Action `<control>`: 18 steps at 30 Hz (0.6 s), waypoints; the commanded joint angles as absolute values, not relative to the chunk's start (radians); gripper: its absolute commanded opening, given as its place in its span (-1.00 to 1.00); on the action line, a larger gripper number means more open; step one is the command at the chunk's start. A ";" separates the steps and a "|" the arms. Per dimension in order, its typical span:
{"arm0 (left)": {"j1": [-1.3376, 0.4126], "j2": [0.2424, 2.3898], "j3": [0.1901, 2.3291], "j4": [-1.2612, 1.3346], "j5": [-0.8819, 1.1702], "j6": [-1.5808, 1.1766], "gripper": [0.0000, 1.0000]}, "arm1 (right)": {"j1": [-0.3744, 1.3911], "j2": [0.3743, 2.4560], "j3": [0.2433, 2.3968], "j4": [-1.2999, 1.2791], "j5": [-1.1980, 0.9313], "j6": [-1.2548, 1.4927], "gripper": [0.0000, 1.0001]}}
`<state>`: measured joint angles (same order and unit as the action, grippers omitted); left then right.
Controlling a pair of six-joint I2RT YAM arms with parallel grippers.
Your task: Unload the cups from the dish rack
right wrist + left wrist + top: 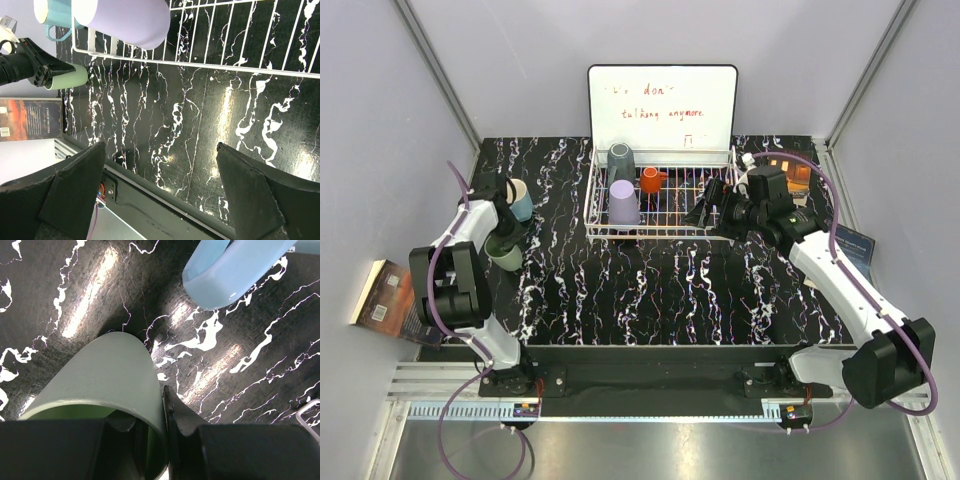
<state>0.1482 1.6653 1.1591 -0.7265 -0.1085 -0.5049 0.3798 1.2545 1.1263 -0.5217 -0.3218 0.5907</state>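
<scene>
Pale green round cup (110,375): already out of the rack, mouth up at the left of the black white-veined table (650,290), near the light blue handled mug (518,200) that stands just on its far side. The left gripper (501,224) is pressed together on the green cup's wall at the rim, one finger inside and one outside. Whether the base rests on the table cannot be told.

The rectangular white wire dish rack (670,234) sits at far centre and holds three cups at its left end:
- Dark grey cup (621,157), on the far side.
- Lilac purple cup (624,203), on the near side.
- Small orange cup (651,180), just to their right.

The grey and lilac cups appear mouth down. The right gripper (705,206) hovers over the right part of the rack with its jaws spread wide, holding nothing.

Handling, as a judgement: the cups look light, rigid and smooth — likely slippery under narrow pads. An inverted cup offers no rim to pinch, so take it across the body, squarely at mid-height. Lift it straight up, clear of the wires — a snagged rim could tip it. The material cannot be told; if ceramic, set it down gently.
</scene>
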 commanded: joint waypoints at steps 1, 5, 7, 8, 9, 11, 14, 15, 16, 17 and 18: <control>0.156 1.605 1.187 -0.727 -0.107 -0.508 -0.56 | 0.385 1.256 1.129 -0.515 -0.302 0.569 0.98; 0.156 1.566 1.192 -0.739 -0.121 -0.506 -0.44 | 0.385 1.261 1.131 -0.511 -0.307 0.569 0.98; 0.156 1.546 1.201 -0.752 -0.124 -0.505 -0.33 | 0.385 1.261 1.132 -0.511 -0.310 0.568 0.98; 0.156 1.539 1.206 -0.756 -0.127 -0.506 -0.28 | 0.385 1.261 1.132 -0.509 -0.311 0.569 0.98; 0.156 1.529 1.215 -0.761 -0.129 -0.508 -0.15 | 0.384 1.261 1.132 -0.509 -0.313 0.569 0.98; 0.158 1.503 1.226 -0.775 -0.136 -0.506 0.01 | 0.385 1.259 1.134 -0.509 -0.314 0.568 0.98; 0.156 1.465 1.253 -0.804 -0.152 -0.509 0.19 | 0.385 1.256 1.134 -0.509 -0.314 0.569 0.99; 0.158 1.456 1.270 -0.811 -0.158 -0.514 0.23 | 0.385 1.256 1.134 -0.508 -0.314 0.569 0.98; 0.156 1.441 1.279 -0.830 -0.170 -0.520 0.29 | 0.385 1.256 1.135 -0.508 -0.316 0.566 0.98; 0.156 1.412 1.290 -0.839 -0.178 -0.525 0.32 | 0.387 1.261 1.137 -0.508 -0.318 0.561 0.98; 0.156 1.387 1.307 -0.851 -0.192 -0.552 0.33 | 0.390 1.264 1.140 -0.509 -0.316 0.558 0.97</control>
